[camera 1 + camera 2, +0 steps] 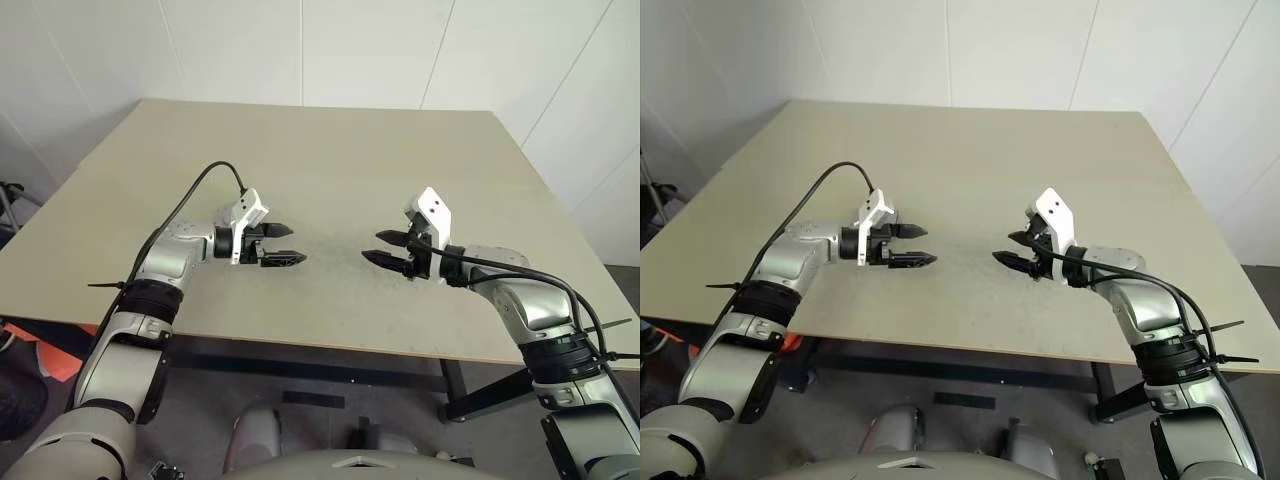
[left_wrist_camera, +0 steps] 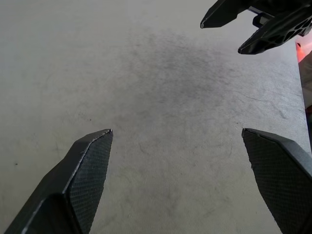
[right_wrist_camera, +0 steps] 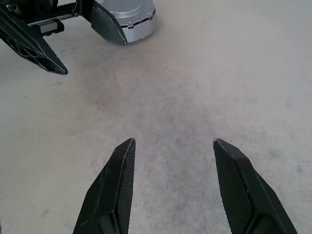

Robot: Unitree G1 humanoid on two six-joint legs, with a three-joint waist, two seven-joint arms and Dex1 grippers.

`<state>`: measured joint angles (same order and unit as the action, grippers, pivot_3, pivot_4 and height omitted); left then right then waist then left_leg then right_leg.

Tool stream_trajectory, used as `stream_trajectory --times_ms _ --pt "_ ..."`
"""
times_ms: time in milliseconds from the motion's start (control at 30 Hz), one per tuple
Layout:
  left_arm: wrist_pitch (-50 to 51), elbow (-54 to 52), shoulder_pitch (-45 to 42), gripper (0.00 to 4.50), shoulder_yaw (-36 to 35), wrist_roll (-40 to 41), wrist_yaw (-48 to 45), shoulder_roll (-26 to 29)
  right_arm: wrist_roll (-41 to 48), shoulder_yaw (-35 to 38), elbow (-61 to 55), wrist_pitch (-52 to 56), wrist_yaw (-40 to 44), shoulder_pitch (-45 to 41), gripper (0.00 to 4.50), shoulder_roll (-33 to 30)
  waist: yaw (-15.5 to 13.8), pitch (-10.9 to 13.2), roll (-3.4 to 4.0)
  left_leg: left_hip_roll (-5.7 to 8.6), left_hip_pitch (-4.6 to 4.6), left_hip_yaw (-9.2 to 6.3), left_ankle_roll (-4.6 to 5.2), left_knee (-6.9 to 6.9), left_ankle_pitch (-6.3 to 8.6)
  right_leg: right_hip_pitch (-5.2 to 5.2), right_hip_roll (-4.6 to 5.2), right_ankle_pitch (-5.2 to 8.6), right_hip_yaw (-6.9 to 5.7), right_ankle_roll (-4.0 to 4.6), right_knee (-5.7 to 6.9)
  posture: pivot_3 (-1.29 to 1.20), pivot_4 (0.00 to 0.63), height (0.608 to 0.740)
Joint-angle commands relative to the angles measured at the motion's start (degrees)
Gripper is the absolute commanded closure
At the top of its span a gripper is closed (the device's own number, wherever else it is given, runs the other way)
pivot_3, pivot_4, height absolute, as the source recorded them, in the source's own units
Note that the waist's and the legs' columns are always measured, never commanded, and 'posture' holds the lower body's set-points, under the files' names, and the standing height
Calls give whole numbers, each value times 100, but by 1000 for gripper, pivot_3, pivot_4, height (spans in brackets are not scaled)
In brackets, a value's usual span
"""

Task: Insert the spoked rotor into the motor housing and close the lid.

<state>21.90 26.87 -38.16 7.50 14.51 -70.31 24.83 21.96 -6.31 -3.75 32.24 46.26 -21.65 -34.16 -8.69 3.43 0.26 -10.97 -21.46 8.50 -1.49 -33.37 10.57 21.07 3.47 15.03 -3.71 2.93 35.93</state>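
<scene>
Both arms reach in over the near half of the table (image 1: 330, 150), end effectors pointed at each other, tip to tip with a clear gap between them.

L end effector (image 1: 295, 244): above the table's near-left part, aimed toward the table's right side and tipped a bit down. Jaws spread wide, nothing between them. In the L wrist view its fingers (image 2: 87, 170) stand far apart, w/ bare table surface seen between. A white bracket (image 1: 245, 215) sits on top of its wrist, and a black cable (image 1: 190, 200) loops up from there and back along the arm.

R end effector (image 1: 372, 246): above the table's near-right part, aimed toward the table's left side, also slightly down. Jaws partly spread, narrower than the L one's, gripping nothing; the R wrist view shows table surface between its fingers (image 3: 114, 190). It has a white bracket (image 1: 433, 212) on top too.

Neither end effector touches the table, as far as can be seen. Table top under the gap has a faint dark scuffed patch (image 2: 195, 63).

Spoked rotor, motor housing, lid: can't tell where they are.
</scene>
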Motion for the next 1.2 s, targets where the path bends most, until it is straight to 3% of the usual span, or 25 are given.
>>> stream_trajectory --times_ms 33,667,1200 --pt "-7 -233 -124 18 -73 48 -39 114 143 312 -192 111 -24 -233 1657 7 0 0 0 0 1 1 0 0 0 -1 0 2 0 2 0 0 0 740" --pt "-337 345 -687 18 -62 -88 -221 159 172 358 -86 294 191 -719 1657 58 -3 -1 1 1 20 1 4 3 -6 -12 0 9 6 16 7 0 0 740" --pt "-301 169 -420 18 -188 -68 -86 294 18 195 217 231 414 -910 1657 112 -2 -1 1 1 14 1 6 3 -5 -5 0 2 7 4 8 0 0 740"
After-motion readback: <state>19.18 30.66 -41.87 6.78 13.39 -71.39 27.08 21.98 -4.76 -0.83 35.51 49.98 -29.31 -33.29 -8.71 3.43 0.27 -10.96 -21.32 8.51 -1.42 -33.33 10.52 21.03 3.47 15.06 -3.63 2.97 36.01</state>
